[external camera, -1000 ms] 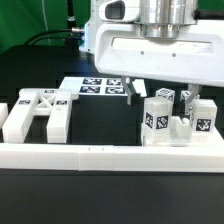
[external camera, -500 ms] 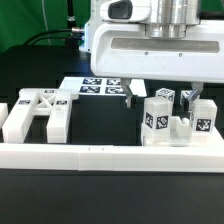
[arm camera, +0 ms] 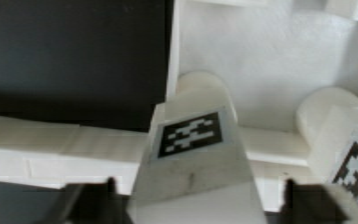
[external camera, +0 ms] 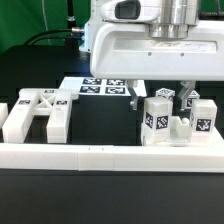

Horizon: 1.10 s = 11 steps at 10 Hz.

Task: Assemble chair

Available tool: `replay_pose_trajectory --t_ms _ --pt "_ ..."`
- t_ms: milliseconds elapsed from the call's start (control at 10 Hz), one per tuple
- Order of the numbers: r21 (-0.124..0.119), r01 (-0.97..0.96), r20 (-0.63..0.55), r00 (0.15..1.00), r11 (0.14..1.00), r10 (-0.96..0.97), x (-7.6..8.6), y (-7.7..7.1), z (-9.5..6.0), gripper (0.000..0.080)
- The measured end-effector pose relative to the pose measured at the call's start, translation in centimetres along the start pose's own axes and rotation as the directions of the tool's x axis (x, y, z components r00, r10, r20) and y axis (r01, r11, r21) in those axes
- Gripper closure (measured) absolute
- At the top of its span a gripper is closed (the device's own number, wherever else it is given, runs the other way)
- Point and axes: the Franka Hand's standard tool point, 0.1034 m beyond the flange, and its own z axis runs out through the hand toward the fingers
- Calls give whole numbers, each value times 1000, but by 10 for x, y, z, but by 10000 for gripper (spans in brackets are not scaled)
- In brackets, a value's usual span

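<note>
- Jaws first: they stand spread on either side of the upright leg block. In the wrist view the dark fingers flank it with a sliver of gap on each side; so they are released, straddling but not clenched on anything.
- The desk is black and carries the lot; the long white border rail runs along its near edge; the marker board lies flat towards the back.
- Biggest chair part: the forked panel sits on the exterior view's left, well apart from the arm.
- The rest of the chair parts are clustered on the exterior view's right, under the arm. The leg block stands upright there with its tag face showing; a second tagged block stands near it with a lower white piece between them; a small tagged piece peeks up behind.
- How the leg block should handle, as a judgement: it looks like chunky moulded plastic, so stiff, not fragile and probably light; its smooth faces look slippery, so a skewed pinch could let it twist or squirt out.
- Where to take hold: the two flat side faces the fingers already flank, square on and around mid-height; that leaves the tag face clear.
- One thing to watch: the neighbouring block sits just beside it, so the finger on that side has little room; a nudge could tip it.
</note>
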Motion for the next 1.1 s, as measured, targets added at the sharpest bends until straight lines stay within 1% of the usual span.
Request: replay_pose_trajectory --t_ms 100,400,600,700,900,1000,1100 --pt "0 -11 0 1000 1000 11 0 0 0 514" --pt "1 -57 0 998 998 57 0 0 0 514" --pt "2 -206 0 979 979 206 0 -1 0 514" --pt "1 -305 1 952 952 305 -1 -2 0 514" --pt "0 -486 2 874 874 486 -2 -2 0 512" --pt "1 -556 4 831 831 556 -2 -2 0 512" --pt "4 -638 6 770 770 638 -2 -2 1 512"
